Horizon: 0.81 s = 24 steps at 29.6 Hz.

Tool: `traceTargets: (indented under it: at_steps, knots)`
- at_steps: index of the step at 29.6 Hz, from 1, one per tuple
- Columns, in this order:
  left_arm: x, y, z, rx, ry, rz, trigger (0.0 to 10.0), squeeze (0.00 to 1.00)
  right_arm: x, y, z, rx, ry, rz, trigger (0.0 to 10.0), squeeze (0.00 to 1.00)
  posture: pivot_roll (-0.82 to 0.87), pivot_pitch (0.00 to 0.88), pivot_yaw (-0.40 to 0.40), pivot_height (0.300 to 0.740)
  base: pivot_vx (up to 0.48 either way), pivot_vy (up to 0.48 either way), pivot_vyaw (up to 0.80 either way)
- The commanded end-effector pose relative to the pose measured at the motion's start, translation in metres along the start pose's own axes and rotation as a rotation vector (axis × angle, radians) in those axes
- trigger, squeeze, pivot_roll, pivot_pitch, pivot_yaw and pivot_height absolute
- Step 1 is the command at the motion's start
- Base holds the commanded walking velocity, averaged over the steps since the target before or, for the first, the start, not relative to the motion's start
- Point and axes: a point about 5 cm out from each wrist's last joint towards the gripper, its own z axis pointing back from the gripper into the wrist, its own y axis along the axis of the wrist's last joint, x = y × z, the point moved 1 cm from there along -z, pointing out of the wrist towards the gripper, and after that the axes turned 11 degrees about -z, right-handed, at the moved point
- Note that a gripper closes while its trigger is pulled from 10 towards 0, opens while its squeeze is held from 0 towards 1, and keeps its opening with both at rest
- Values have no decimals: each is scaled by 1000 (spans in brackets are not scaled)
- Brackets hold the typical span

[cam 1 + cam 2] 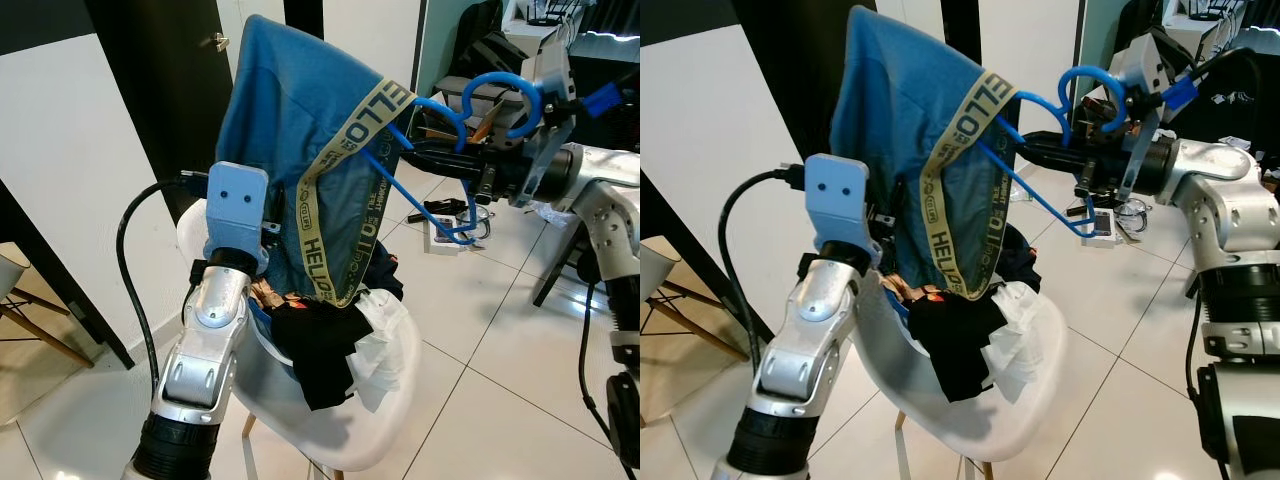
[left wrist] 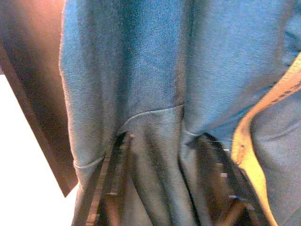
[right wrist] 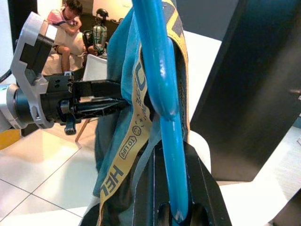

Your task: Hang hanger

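White floor tiles [image 1: 480, 330] and a dark door panel [image 1: 160, 100] surround a white chair [image 1: 385, 400] piled with clothes. Starting at our left, our left gripper [image 2: 164, 179] is clenched on a fold of the blue garment [image 1: 285, 130], holding it up above the chair. Across the middle runs the garment's tan waistband [image 1: 335, 200], printed "HELLO" in dark letters, with a small round "TO LIFE" mark (smaller print is too blurred to read). At our right, our right gripper [image 3: 174, 188] is clamped on the blue hanger [image 1: 480, 95], whose arm passes inside the waistband. We judge the hanger light, stiff and smooth, best held near its hook; the garment is soft, limp and likely to slide off.
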Motion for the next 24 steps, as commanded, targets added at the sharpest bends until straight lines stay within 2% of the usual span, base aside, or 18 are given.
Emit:
traceTargets:
  at_steps: [1,18,23,24]
  knots:
    - [-1,-1,2,1,10,7,0,0,-3,3,-3,15,11,15,10000,0,-59,0,33,740,0,0,0]
    - [2,0,2,10,-7,41,0,0,4,-3,-11,5,-66,6,10000,0,-58,0,27,740,0,0,0]
    - [7,-3,8,17,-95,56,0,0,11,-2,-12,-4,-126,1,10000,0,-57,0,25,740,0,0,0]
    - [11,-8,14,22,-183,56,0,0,14,-1,-11,-6,-150,-7,10000,0,-58,0,25,740,0,0,0]
